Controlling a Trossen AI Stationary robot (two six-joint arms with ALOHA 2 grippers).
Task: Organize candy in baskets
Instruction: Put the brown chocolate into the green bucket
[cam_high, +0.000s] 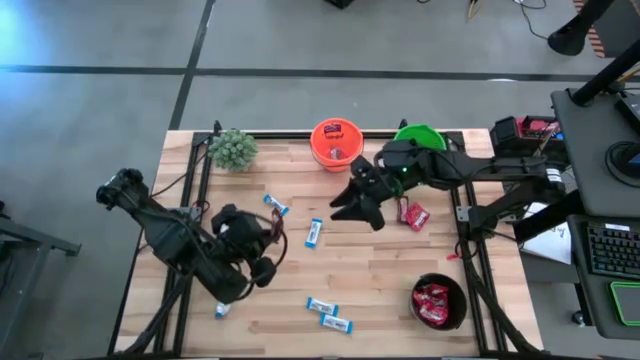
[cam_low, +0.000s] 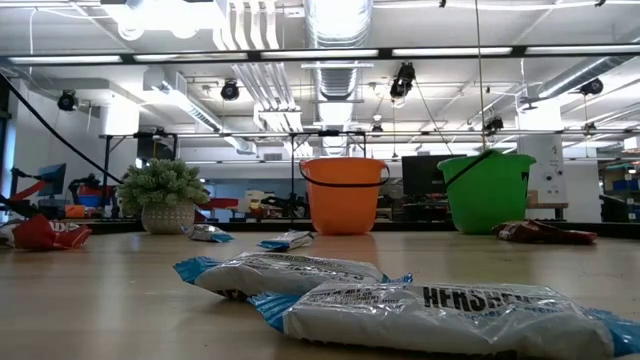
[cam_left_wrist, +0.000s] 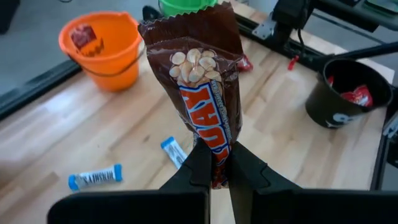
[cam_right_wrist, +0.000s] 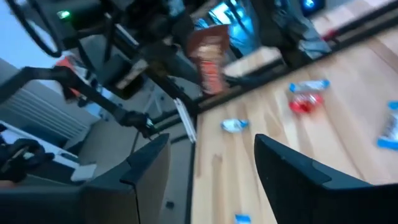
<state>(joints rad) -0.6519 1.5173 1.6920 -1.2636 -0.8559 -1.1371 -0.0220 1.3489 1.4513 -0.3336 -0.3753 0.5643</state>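
Overhead, ducts — below, wooden table; left claw pinches brown bar, right claw half open.

Grey floor; ceiling ducts, strip lights.

Your tabletop is pale planked wood, matt. At its twelve o'clock edge the orange basket and green basket look like smooth glossy plastic. The brown bar in your left claw wears crinkly glossy film.
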